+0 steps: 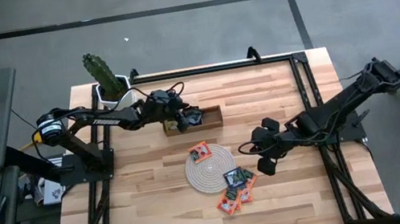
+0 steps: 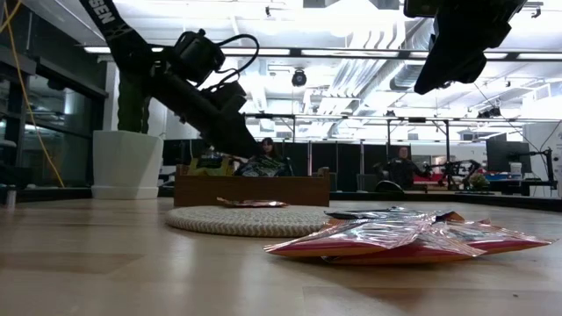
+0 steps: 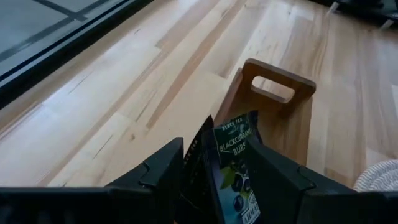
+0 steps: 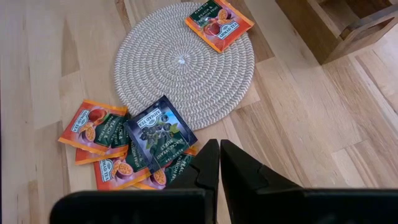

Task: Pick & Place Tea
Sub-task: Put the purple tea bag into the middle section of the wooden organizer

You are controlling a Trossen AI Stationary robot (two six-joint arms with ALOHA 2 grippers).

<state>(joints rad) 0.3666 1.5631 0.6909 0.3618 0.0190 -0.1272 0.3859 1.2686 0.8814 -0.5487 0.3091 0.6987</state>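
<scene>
The brown wooden tray lies near the table's far side. My left gripper hangs over it, open, slanting down in the low view. A dark blue sachet stands between its fingers, above the tray. One orange-red sachet lies on the round woven mat. Another dark blue sachet lies across the mat's edge and a pile of orange-red sachets. My right gripper is shut and hovers high beside that pile, to its right. My left gripper has the dark blue sachet upright between its open fingers, over the tray. One edge of the sachet runs behind a finger. Whether the fingers touch it, I cannot tell.
A potted cactus stands at the table's far left corner. Black frame rails run along the far and right edges. Bare wood lies near the front edge. In the low view people sit in the room behind.
</scene>
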